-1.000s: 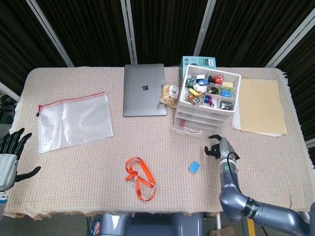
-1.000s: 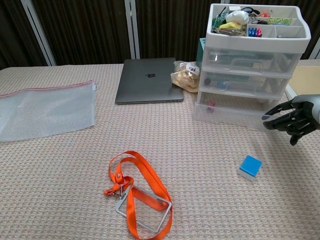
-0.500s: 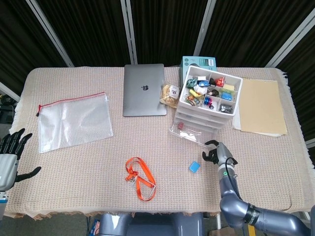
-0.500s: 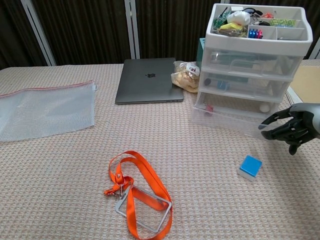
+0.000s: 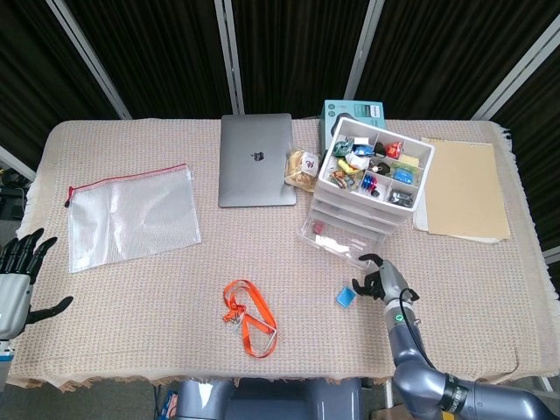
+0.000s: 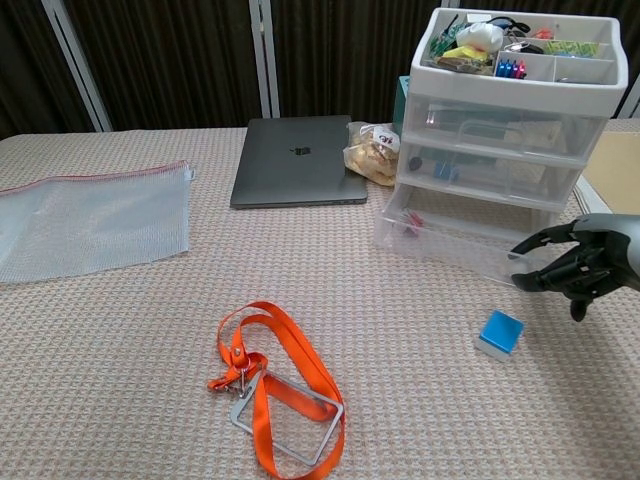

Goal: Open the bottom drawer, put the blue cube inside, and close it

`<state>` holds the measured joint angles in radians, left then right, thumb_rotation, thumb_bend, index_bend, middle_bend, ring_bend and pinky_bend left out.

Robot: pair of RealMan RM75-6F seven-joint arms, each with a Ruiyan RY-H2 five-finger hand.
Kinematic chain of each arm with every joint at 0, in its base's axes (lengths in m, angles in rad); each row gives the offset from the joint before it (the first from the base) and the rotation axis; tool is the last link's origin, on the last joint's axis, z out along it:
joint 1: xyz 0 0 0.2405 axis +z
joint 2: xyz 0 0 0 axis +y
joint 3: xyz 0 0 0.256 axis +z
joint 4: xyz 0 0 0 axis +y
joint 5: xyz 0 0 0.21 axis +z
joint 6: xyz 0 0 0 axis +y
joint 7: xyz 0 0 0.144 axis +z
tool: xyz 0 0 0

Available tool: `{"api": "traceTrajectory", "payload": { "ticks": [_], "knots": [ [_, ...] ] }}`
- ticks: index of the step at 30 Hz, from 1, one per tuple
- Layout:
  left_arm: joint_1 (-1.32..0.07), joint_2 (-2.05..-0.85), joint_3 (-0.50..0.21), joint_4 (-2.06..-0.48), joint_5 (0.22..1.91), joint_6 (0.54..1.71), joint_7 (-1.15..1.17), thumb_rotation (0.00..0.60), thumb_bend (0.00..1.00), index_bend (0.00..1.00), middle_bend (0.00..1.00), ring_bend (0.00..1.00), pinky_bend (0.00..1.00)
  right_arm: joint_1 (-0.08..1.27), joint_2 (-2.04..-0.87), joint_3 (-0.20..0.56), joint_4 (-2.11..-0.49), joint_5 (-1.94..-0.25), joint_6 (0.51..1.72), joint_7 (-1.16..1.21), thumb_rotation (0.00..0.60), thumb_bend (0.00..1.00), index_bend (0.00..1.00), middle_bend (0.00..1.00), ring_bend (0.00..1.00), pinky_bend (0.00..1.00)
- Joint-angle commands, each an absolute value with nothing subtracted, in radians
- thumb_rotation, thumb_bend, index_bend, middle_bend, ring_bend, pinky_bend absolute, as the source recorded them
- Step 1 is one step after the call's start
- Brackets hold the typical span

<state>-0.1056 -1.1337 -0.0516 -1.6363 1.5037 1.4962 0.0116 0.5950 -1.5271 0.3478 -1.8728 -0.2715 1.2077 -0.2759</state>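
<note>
The white drawer unit [image 5: 372, 166] [image 6: 505, 110] stands at the back right, its top tray full of small items. Its clear bottom drawer [image 5: 337, 238] [image 6: 445, 238] is pulled partly out toward the front, with a small red item inside. My right hand [image 5: 379, 280] [image 6: 575, 268] hooks its curled fingers on the drawer's front right corner. The blue cube [image 5: 346, 297] [image 6: 500, 332] lies on the cloth just left of that hand, in front of the drawer. My left hand [image 5: 17, 271] hangs at the table's far left edge, fingers spread, holding nothing.
A grey laptop [image 5: 255, 159] [image 6: 297, 175] and a snack bag [image 5: 304, 169] lie left of the unit. A zip pouch [image 5: 131, 214] is at the left, an orange lanyard [image 5: 249, 317] [image 6: 275, 385] at the front middle, a tan folder [image 5: 464, 188] at the right.
My right hand has drawn back toward the front, and the bottom drawer has slid out with it. The whole unit has turned slightly. The cube and my left hand stayed put.
</note>
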Motion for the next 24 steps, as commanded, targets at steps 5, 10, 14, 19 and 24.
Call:
{"api": "traceTrajectory", "payload": {
  "ticks": [5, 10, 14, 19, 24],
  "knots": [
    [-0.105, -1.134, -0.052, -1.636, 1.504, 1.498, 0.012, 0.600, 0.17, 0.10, 0.00, 0.00, 0.00, 0.569, -1.501, 0.309, -1.931, -0.381, 1.214, -0.267, 0.600, 0.23, 0.19, 0.86, 0.85, 0.65],
    [-0.105, -1.135, -0.053, -1.635, 1.505, 1.499, 0.013, 0.600, 0.17, 0.10, 0.00, 0.00, 0.00, 0.544, -1.479, 0.250, -1.985, -0.483, 1.243, -0.285, 0.600, 0.18, 0.19, 0.86, 0.85, 0.65],
    [-0.105, -1.135, -0.053, -1.635, 1.507, 1.501, 0.013, 0.600, 0.17, 0.10, 0.00, 0.00, 0.00, 0.526, -1.476, 0.190, -2.011, -0.550, 1.265, -0.311, 0.600, 0.14, 0.19, 0.86, 0.85, 0.65],
    [-0.103, -1.136, -0.053, -1.635, 1.509, 1.506, 0.013, 0.600, 0.17, 0.10, 0.00, 0.00, 0.00, 0.514, -1.509, 0.126, -1.988, -0.621, 1.292, -0.353, 0.600, 0.12, 0.19, 0.86, 0.85, 0.65],
    [-0.103, -1.137, -0.054, -1.634, 1.507, 1.506, 0.013, 0.600, 0.17, 0.10, 0.00, 0.00, 0.00, 0.510, -1.569, 0.076, -1.909, -0.707, 1.339, -0.411, 0.600, 0.12, 0.23, 0.86, 0.85, 0.65]
  ]
}}
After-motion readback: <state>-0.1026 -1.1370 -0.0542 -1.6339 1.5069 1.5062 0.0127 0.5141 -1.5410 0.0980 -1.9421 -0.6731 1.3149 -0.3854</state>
